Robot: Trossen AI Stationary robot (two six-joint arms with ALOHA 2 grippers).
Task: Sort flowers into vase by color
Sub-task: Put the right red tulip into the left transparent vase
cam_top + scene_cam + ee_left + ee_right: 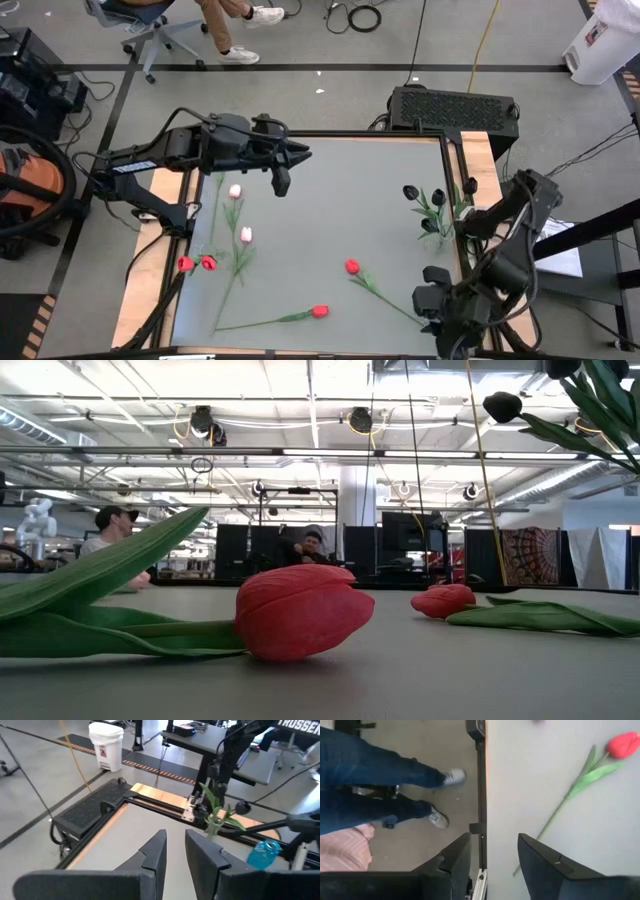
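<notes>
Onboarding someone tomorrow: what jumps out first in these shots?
Loose tulips lie scattered over the grey table: two pink tulips toward the left, a red pair at the left edge, and two more red tulips near the front. The black tulips already stand bunched in a vase at the right edge. The left gripper hangs empty and open at the table's far left; the right gripper is open at the near right corner.

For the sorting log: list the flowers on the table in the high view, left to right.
Two red tulips → pink tulips → red tulip → red tulip → black tulips at the right edge.
</notes>
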